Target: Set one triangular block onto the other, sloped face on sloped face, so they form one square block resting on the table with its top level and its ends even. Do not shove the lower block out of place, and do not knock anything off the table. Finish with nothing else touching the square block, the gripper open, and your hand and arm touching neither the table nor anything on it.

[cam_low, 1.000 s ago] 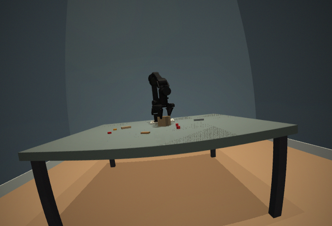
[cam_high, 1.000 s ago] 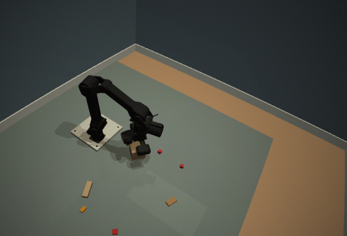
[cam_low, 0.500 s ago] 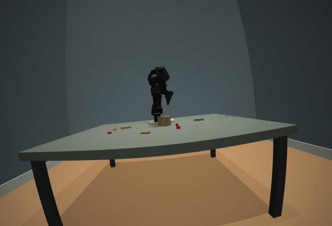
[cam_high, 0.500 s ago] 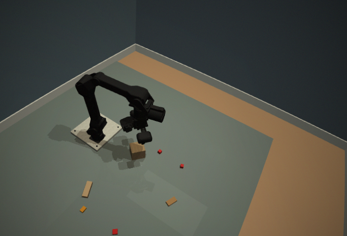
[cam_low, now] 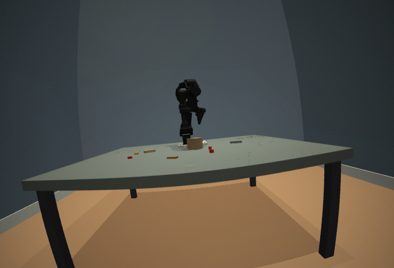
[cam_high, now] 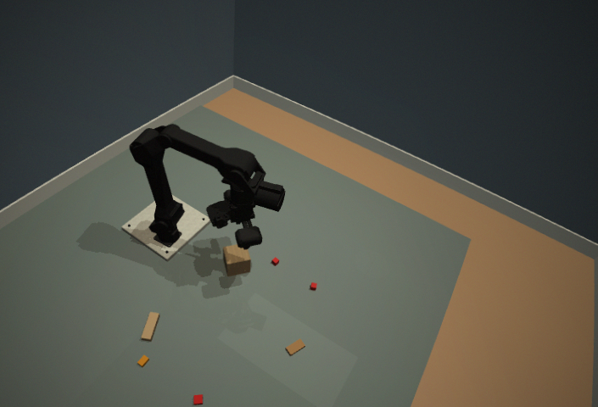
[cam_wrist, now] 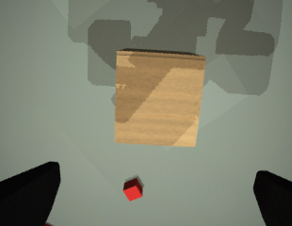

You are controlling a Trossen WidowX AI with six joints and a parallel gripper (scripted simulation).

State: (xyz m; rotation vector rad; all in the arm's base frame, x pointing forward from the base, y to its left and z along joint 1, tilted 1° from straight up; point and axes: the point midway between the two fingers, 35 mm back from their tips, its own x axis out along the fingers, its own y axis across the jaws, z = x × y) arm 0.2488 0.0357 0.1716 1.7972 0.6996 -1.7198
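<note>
"So, where is the square block point(cam_high: 237, 260) point(cam_low: 194, 143) point(cam_wrist: 157, 101)?"

"Just below the centre of the top view, standing on the desk point(cam_high: 381, 268) point(cam_low: 108, 181) point(cam_wrist: 38, 122). In the wrist view it fills the upper middle, and its top looks roughly level. The two triangular blocks seem mated into one."

"Seem?"

"A thin line runs along its upper edge in the wrist view. Whether the ends are truly even, I cannot tell."

"And the tool point(cam_high: 234, 225) point(cam_wrist: 159, 177)?"

"Wide open, nothing between its fingers, raised above the block and apart from it."

"What could spoil things?"

"Dropping again, or swinging sideways while low: a fingertip might clip the upper piece and slide it down its slope. I judge the stacking done and only the retreat left, so straight up is safest."

"Anything near?"

"A small red cube point(cam_high: 275, 260) point(cam_low: 209, 147) point(cam_wrist: 133, 189), right of the block in the top view, below it in the wrist view. A low sweep could push it against the block, and then something else would be touching."
</note>
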